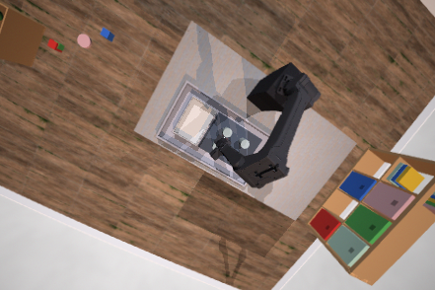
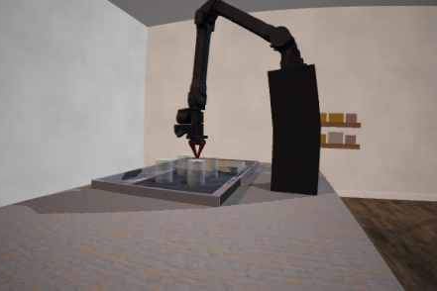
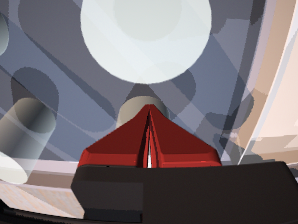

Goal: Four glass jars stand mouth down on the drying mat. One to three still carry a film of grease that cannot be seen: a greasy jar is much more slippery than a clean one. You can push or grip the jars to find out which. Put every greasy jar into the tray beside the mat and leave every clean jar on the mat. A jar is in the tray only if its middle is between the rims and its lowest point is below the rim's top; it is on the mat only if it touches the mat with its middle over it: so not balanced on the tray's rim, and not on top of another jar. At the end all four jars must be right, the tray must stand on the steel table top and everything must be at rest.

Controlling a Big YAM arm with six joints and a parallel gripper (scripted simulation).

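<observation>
Four pale glass jars stand mouth down on the dark mat [image 1: 236, 130] [image 2: 175, 187]. The exterior view shows a left jar [image 2: 163, 171], a front jar [image 2: 196, 174], a right jar [image 2: 211, 167] and a back jar partly hidden. From above, two jars show clearly, one jar [image 1: 227, 132] and another jar [image 1: 245, 144]; the arm covers others. My gripper [image 2: 197, 157] [image 3: 149, 111] is shut and empty, pointing down among the jars near jar-top height. In the wrist view a large jar [image 3: 146, 35] is just beyond the fingertips; contact cannot be told. The cream tray [image 1: 194, 120] is beside the mat, without jars.
A raised grey rim [image 2: 156, 192] surrounds the mat and tray. The arm's black base [image 2: 294, 134] stands to the right in the exterior view. In the wrist view another jar [image 3: 27, 132] leans in perspective at the left. A shelf unit [image 1: 380, 212] stands off the table.
</observation>
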